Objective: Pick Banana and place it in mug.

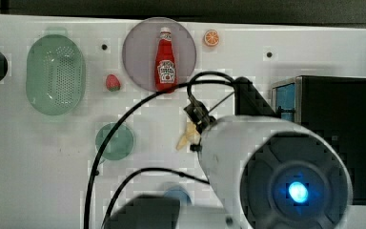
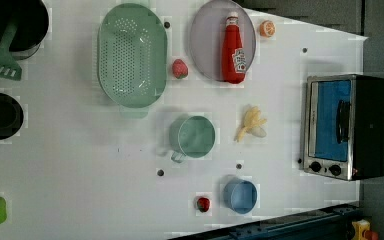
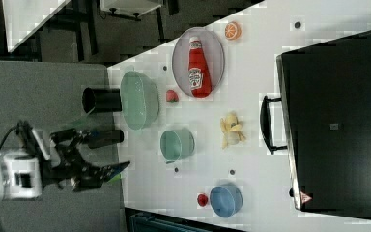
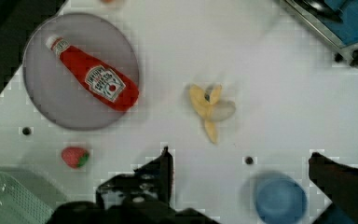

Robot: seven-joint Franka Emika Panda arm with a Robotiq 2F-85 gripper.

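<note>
The banana [image 2: 251, 123] lies on the white table [image 2: 80, 165], yellow peel splayed around a pale peeled part, between the mug [image 2: 195, 136] and the toaster oven [image 2: 345, 127]. The mug is a small dull-green cup, upright and empty, at the left view's left of the banana. In the wrist view my gripper [image 4: 240, 163] hangs open well above the table, with the banana [image 4: 210, 109] just beyond the gap between its dark fingers [image 4: 161, 172] and nothing held. The gripper, high off the table, is out of the right view. In the top view my arm covers part of the banana [image 1: 188, 136].
A lilac plate [image 2: 205, 45] carries a ketchup bottle [image 2: 233, 50]. A pale-green colander [image 2: 132, 55], two strawberries [image 2: 180, 68] [image 2: 203, 203], a blue cup [image 2: 240, 196] and an orange slice [image 2: 267, 28] stand around. Black pots and a spatula [image 2: 0, 65] sit at the left view's left edge.
</note>
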